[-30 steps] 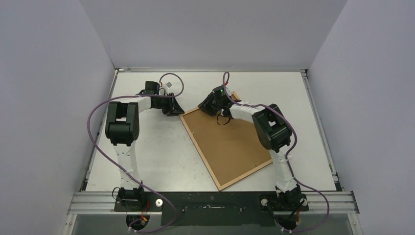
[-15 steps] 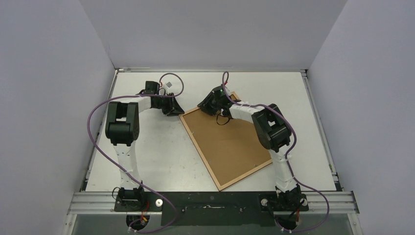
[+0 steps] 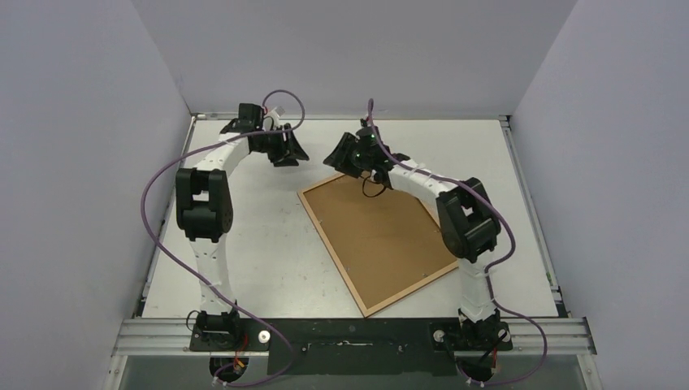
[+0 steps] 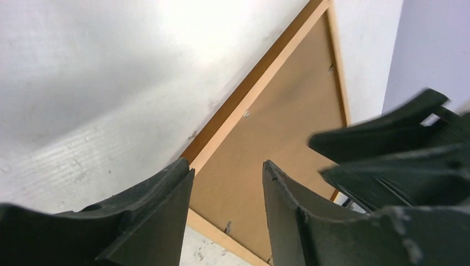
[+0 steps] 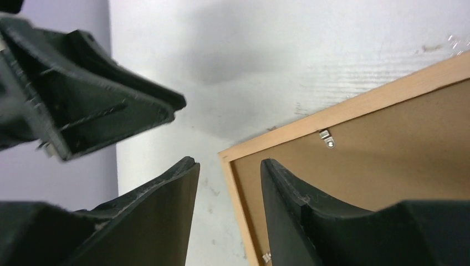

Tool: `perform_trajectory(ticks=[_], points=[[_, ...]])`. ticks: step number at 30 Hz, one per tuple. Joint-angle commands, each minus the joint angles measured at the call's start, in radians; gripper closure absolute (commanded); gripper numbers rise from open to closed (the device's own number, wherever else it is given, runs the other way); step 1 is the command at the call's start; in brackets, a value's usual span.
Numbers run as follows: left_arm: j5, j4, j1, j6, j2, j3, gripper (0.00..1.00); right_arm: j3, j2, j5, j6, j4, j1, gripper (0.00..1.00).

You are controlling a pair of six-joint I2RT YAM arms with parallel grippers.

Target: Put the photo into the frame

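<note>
The orange-brown wooden frame (image 3: 331, 253) lies face down on the table, with the brown fibreboard backing panel (image 3: 378, 231) set in it. The photo is hidden. My left gripper (image 3: 290, 156) hovers open and empty just beyond the frame's far left corner. In the left wrist view the gripper (image 4: 226, 164) looks down on the frame's rim (image 4: 263, 83) and the panel (image 4: 288, 127). My right gripper (image 3: 333, 159) is open and empty above the frame's far edge. In the right wrist view the gripper (image 5: 228, 161) sits over the frame's corner (image 5: 360, 103).
Small metal clips (image 5: 327, 138) sit along the inside of the frame's rim on the panel. The two grippers are close together, fingers facing each other. Purple cables (image 3: 162, 195) loop off both arms. Grey walls enclose the white table (image 3: 260, 252).
Both grippers have lifted off the frame's far end. The frame has stayed where it was.
</note>
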Motion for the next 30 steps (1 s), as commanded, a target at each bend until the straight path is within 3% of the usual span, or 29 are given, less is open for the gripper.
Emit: perform_trajectory(ticks=[1,7,17,23,25,30], points=[[-0.035,-0.118,0.015,0.033,-0.046,0.133,0.51,-0.001,-0.241,0.02,-0.179,-0.093,-0.032,0.53],[-0.136,-0.132,0.037,0.047,-0.173,0.08,0.45,-0.061,-0.374,0.045,-0.42,-0.296,0.005,0.42],[-0.547,-0.135,0.036,0.081,-0.52,-0.156,0.34,-0.104,-0.458,0.276,-0.672,-0.624,0.196,0.35],[-0.757,-0.1,0.046,0.042,-0.758,-0.351,0.17,-0.15,-0.418,0.362,-0.72,-0.662,0.331,0.32],[-0.781,-0.084,0.054,0.027,-0.836,-0.413,0.04,-0.12,-0.382,0.38,-0.711,-0.705,0.375,0.31],[-0.693,-0.13,0.158,-0.01,-0.982,-0.521,0.03,-0.049,-0.29,0.419,-0.59,-0.782,0.459,0.33]])
